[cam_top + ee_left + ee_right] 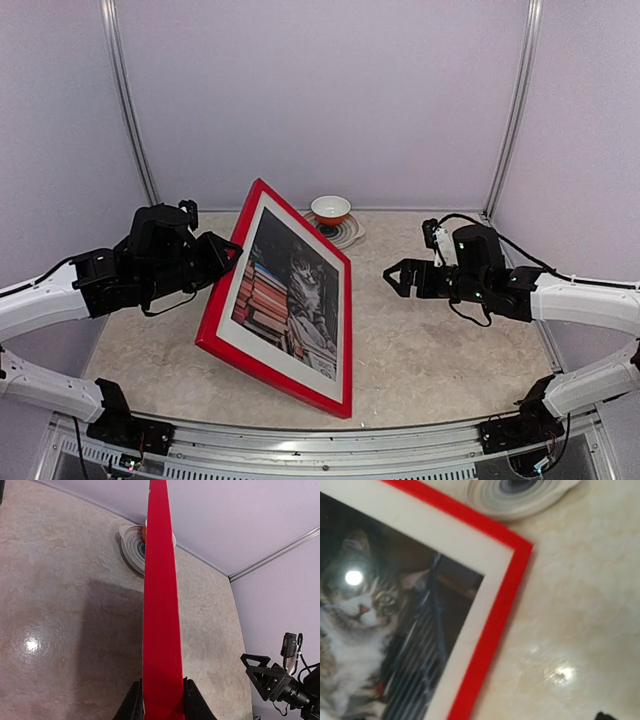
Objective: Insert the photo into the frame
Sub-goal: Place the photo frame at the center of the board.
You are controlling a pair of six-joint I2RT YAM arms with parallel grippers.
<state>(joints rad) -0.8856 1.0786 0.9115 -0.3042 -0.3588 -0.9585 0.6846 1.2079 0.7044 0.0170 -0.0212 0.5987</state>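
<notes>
Left gripper (232, 255): jaws clamped on the left long edge of the frame (268, 373); in the left wrist view the dark fingers (131, 706) press on both sides of the red edge, which runs straight away from the camera. The frame stands tilted on the table (430, 350), its gripped edge raised and its glossy red front turned toward the right arm. Inside the frame, a white mat (281, 360) borders the photo (290, 295), a grey tabby cat beside stacked reddish books. Behind the frame's far corner, an orange-and-white bowl (331, 209) sits on a ringed plate (348, 236). Right of the frame, the right gripper (393, 277) hovers apart from it, jaws spread wide and holding nothing, pointing at the frame's front.
</notes>
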